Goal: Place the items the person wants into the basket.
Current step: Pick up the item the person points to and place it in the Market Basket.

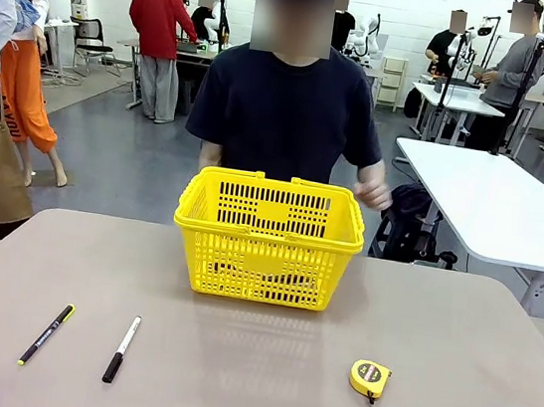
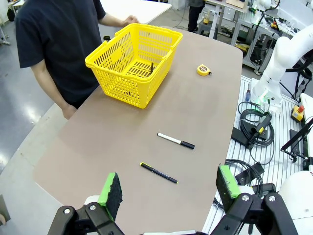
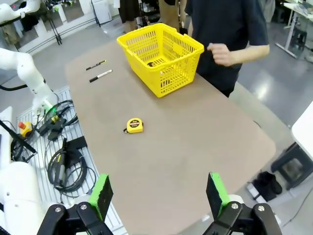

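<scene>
1. Table (image 1: 228, 388), plain brown, in a busy workshop; we see the basket (image 1: 264, 263) near its far edge.
2. Tape measure (image 1: 369, 379) lies front-right, bare surface around.
3. Left gripper (image 2: 168, 186) and right gripper (image 3: 159, 193) gape, empty.

Yellow slotted basket (image 1: 264, 263) upright at far middle of tabletop (image 1: 228, 388), handles folded down; dark shapes inside, unclear. Round yellow tape measure (image 1: 369, 379) lies near right, well apart from basket. Person (image 1: 284, 115), navy T-shirt, stands just behind basket.
</scene>
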`<state>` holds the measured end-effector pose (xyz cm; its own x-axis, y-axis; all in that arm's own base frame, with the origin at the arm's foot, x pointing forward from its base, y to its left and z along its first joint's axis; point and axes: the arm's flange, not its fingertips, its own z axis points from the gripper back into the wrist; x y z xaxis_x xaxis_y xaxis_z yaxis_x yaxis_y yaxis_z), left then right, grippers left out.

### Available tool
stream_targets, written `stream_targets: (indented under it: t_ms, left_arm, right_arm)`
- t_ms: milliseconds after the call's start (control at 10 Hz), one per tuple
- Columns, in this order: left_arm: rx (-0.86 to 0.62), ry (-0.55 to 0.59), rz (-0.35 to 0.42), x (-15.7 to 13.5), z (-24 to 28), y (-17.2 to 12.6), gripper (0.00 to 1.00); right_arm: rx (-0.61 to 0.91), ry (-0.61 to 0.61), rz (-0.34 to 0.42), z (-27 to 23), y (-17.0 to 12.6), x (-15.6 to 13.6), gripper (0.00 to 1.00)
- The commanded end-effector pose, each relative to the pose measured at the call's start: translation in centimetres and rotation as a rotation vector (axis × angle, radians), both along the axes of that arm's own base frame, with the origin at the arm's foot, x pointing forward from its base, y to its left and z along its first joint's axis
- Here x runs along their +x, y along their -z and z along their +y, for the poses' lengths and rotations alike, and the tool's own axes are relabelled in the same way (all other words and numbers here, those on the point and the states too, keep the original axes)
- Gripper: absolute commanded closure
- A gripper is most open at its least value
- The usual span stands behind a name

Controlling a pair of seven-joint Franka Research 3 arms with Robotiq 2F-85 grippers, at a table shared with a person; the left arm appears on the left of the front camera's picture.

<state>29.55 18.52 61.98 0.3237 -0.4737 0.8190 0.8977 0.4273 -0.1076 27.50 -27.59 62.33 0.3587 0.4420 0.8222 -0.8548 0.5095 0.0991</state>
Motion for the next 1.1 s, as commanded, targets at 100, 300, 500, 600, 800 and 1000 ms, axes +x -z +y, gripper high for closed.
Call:
stream_targets:
  t_ms: [100, 300, 500, 600, 800, 1000]
  left_arm:
    - [-0.011, 0.014, -0.022, -0.05, 0.00, 0.06, 0.00]
    - [-0.011, 0.014, -0.022, -0.05, 0.00, 0.06, 0.00]
    - [-0.011, 0.014, -0.022, -0.05, 0.00, 0.06, 0.00]
    - [-0.011, 0.014, -0.022, -0.05, 0.00, 0.06, 0.00]
    - [-0.011, 0.014, -0.022, -0.05, 0.00, 0.06, 0.00]
    - [-0.011, 0.014, -0.022, -0.05, 0.00, 0.06, 0.00]
  right_arm:
    - [0.008, -0.014, -0.019, 0.03, -0.19, 0.00, 0.00]
    - [0.008, -0.014, -0.019, 0.03, -0.19, 0.00, 0.00]
    - [0.008, -0.014, -0.019, 0.03, -0.19, 0.00, 0.00]
    - [0.008, -0.014, -0.019, 0.03, -0.19, 0.00, 0.00]
    - [0.008, -0.014, -0.019, 0.03, -0.19, 0.00, 0.00]
    - [0.008, -0.014, -0.019, 0.03, -0.19, 0.00, 0.00]
